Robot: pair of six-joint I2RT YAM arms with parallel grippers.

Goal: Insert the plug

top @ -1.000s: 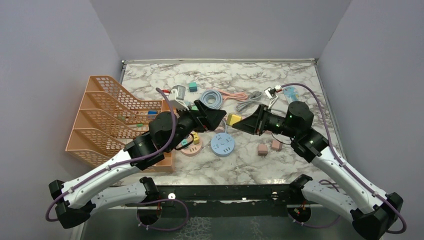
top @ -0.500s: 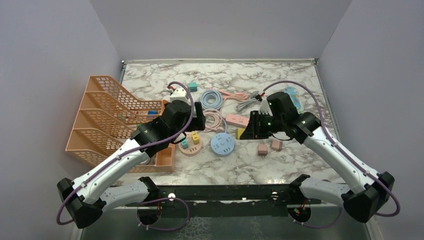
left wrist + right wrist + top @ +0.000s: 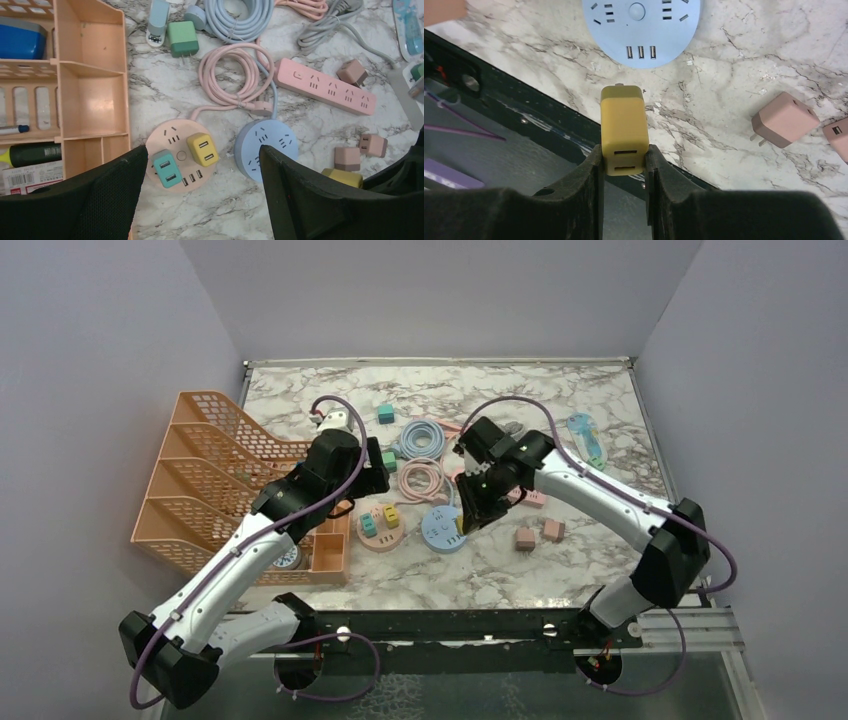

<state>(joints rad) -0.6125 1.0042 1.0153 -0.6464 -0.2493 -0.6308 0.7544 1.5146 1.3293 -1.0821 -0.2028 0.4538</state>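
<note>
Two right fingers (image 3: 591, 180) pinch the plug (image 3: 623, 125) by its back end, so its prongs face the blue socket (image 3: 640, 27) just ahead; left fingers (image 3: 85, 200) hang spread, empty.

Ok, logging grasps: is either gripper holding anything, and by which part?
The right gripper pinches the mustard-yellow boxy plastic charger plug by the sides of its USB-port end. The left gripper is open and empty.
</note>
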